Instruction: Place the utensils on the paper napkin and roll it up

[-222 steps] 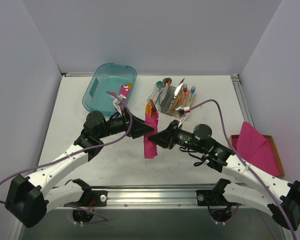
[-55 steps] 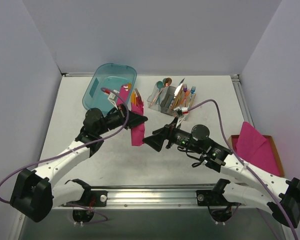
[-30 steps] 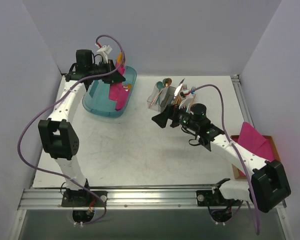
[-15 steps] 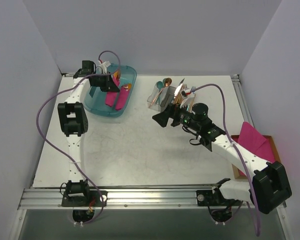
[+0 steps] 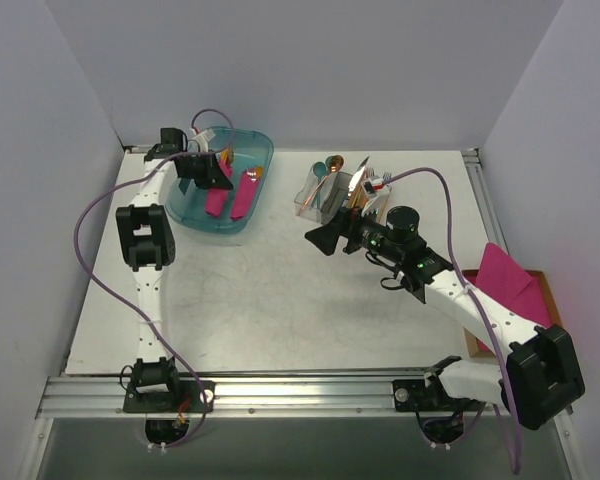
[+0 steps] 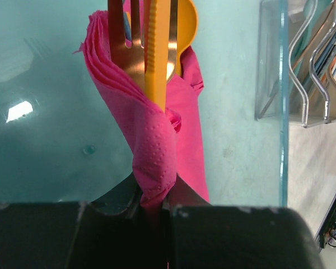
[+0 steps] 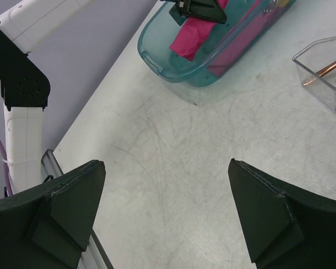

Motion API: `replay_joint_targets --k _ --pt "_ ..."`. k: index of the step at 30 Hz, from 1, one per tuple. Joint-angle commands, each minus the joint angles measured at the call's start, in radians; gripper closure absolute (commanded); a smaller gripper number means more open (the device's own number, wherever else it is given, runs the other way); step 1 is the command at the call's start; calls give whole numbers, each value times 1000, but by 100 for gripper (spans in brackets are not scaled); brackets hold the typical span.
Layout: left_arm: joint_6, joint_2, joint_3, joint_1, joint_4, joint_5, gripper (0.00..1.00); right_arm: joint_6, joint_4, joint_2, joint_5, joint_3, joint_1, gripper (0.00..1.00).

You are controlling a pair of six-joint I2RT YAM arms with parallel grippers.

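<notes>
The paper napkin point(image 6: 154, 162) is pinched around its middle by the left claw point(image 6: 155, 197), whose jaws are pressed close on the paper. The napkin is already a narrow roll, and the utensils point(image 6: 143, 50) stick out of its far end. It hangs over the floor of the teal bin point(image 5: 192, 205) at the far left of the desk point(image 5: 280, 310); whether its tip touches the bin I cannot tell.

By my reading, loading and rolling are done, and what is left is to let the bundle go in the bin and draw the arm away.

The paper is bright magenta, soft and finely dimpled, wrapped in loose overlapping folds with a crumpled tuck at the seam; it should hold its shape only lightly once released. The utensils are slim, smooth and shiny copper-orange, with a rounded spoon bowl showing behind the flatter pieces.

A second roll point(image 5: 244, 196) of the same pink lies just beside the held one in the bin. The bin is glossy translucent plastic with rounded corners, and it catches a bright glint.

Further out stands a clear hard-walled caddy point(image 5: 345, 190) of mixed cutlery. The right claw point(image 7: 168, 207) hovers above bare desk, spread wide and holding nothing. A stack of pink sheets point(image 5: 510, 290) sits at the desk's right edge.
</notes>
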Motion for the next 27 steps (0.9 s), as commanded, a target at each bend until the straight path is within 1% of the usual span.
replay_joint_targets --k 1,7,10,20,21,27 --pt "-11 34 33 -2 52 17 96 7 57 -29 -33 1 -9 3" --pt "-41 63 54 -11 58 2 92 12 63 -25 -39 -2 -12 3" --pt "-47 70 56 -14 52 -14 85 12 65 -25 -45 -4 -14 3" --pt "-32 77 59 -23 28 -66 72 24 78 -25 -63 -9 -21 3" --pt "-32 74 60 -54 23 -85 71 24 77 -26 -63 -9 -20 3" --pt "-20 77 73 -57 -4 -136 69 29 83 -18 -77 -10 -23 3"
